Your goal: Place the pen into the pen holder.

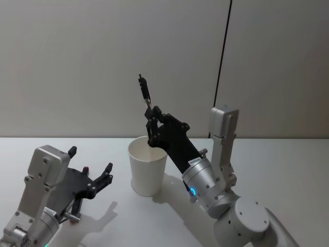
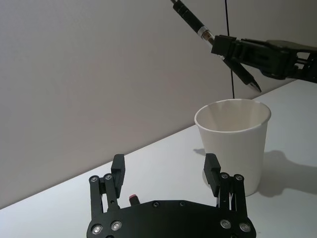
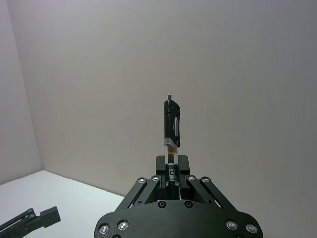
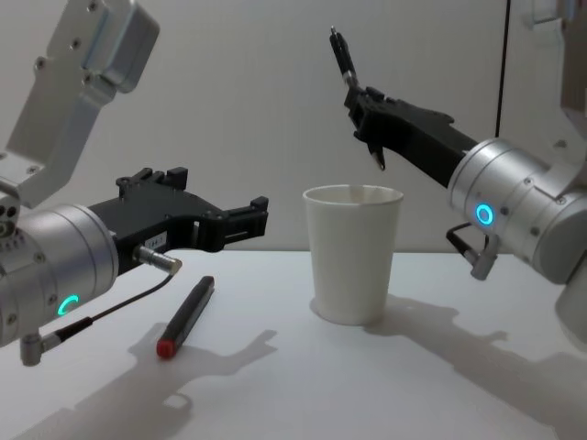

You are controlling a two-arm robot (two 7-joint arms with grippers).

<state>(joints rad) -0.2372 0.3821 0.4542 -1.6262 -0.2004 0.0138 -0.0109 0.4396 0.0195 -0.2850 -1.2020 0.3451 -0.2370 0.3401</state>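
Note:
My right gripper (image 1: 152,114) is shut on a black pen (image 1: 144,88), held tilted, clip end up. The pen's (image 4: 343,57) lower tip hangs just above the open mouth of the pen holder (image 4: 353,257), a white paper cup standing upright on the table. From the left wrist, the pen (image 2: 194,22) crosses the right gripper (image 2: 229,49) with its tip over the far side of the pen holder's (image 2: 233,144) rim. The right wrist view has the pen (image 3: 171,126) sticking up between that gripper's (image 3: 171,166) fingers. To the cup's (image 1: 148,167) left, my left gripper (image 1: 91,163) hovers low and open, holding nothing.
A second dark pen with a red end (image 4: 185,317) lies flat on the white table (image 4: 303,385) below my left gripper (image 4: 252,216), left of the cup. A grey wall with a black vertical cable (image 1: 222,62) stands behind.

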